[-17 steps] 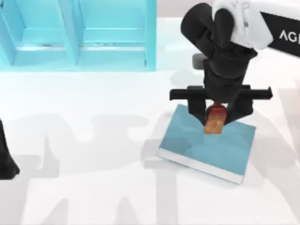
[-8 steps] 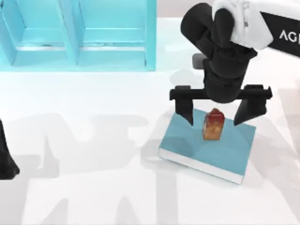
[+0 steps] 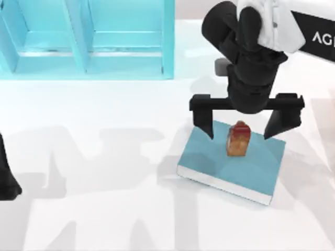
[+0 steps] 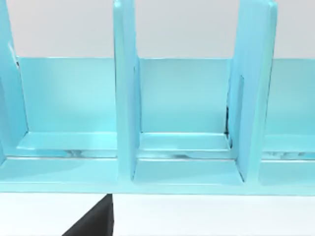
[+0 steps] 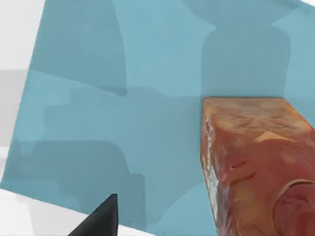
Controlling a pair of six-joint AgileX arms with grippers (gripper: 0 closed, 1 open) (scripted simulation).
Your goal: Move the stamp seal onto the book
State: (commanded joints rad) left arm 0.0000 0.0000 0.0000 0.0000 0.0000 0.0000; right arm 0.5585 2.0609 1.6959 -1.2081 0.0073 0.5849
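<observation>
Stamp seal (image 3: 238, 140) glossy translucent amber, marbled; book (image 3: 251, 170) cover matt, smooth.

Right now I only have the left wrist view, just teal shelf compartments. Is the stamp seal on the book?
Observer: Yes. The stamp seal stands upright on the book, toward its far edge.
Operator: Is the right claw holding it?
Observer: No. The right claw is open, its fingers apart on either side of the seal, not touching it.
Operator: And my left arm?
Observer: Parked at the table's left edge, well away from the book.
</observation>
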